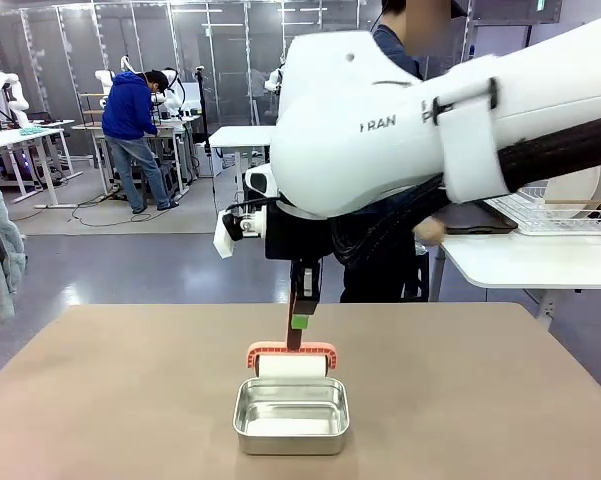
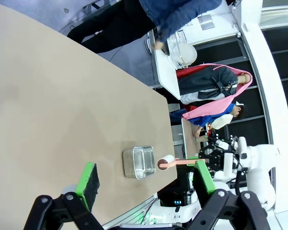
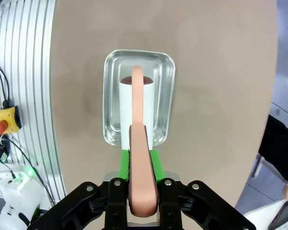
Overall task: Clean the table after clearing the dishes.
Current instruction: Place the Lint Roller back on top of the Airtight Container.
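Note:
My right gripper [image 1: 300, 322] points straight down over the beige table [image 1: 110, 400], shut on the pink handle of a lint roller [image 1: 292, 362]. The right wrist view shows the same grip [image 3: 139, 160]: the roller's white roll [image 3: 136, 103] hangs over the square steel pan [image 3: 139, 57]. Whether the roll touches the pan I cannot tell. High above the table, my left gripper [image 2: 146, 179] is open and holds nothing; far below it lies the pan [image 2: 139, 162]. A white plate [image 1: 578, 190], one of the dishes, stands in a wire rack on the white side table.
The steel pan [image 1: 291, 415] sits near the table's front edge, at the middle. A person stands at the far side, one hand [image 1: 430, 230] by a dark tray [image 1: 477, 217] on the white side table [image 1: 520, 260]. The bare tabletop spreads left and right of the pan.

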Available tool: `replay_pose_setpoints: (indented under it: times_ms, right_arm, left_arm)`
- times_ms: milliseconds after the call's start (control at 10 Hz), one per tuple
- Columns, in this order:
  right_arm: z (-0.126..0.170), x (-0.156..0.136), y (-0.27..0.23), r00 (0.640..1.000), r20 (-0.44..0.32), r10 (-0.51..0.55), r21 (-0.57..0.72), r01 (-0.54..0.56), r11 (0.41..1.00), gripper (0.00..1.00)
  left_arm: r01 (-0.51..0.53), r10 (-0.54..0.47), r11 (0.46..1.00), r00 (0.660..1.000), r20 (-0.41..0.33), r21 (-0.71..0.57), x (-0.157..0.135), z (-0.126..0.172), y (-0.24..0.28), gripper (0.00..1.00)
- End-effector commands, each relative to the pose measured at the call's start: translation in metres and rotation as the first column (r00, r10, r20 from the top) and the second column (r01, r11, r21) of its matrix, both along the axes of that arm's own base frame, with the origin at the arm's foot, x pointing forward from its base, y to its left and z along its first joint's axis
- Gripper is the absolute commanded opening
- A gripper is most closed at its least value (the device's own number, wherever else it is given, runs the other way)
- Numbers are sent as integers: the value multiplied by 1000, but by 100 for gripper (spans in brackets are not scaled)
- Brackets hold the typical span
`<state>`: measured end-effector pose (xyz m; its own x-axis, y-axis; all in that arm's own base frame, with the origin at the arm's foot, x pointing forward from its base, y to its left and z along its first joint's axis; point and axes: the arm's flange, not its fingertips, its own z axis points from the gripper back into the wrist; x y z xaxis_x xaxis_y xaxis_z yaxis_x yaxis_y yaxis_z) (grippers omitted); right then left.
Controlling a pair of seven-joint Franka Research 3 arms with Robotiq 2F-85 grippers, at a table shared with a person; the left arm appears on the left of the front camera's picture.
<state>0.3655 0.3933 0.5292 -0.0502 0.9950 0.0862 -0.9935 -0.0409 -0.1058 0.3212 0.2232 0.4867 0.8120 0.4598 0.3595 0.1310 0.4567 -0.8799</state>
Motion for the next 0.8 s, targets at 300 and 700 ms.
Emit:
replay_pose_setpoints:
  times_ms: [300, 700]
  right_arm:
    - [-38, 51, 10, 984, -178, -14, -22, 11, 1000, 21]
    - [-74, 94, 14, 965, -261, 30, -13, -34, 999, 21]
  left_arm:
    - [-3, 3, 1000, 1000, -7, -16, -3, 4, 0, 100]
    - [-3, 3, 1000, 1000, -7, -16, -3, 4, 0, 100]
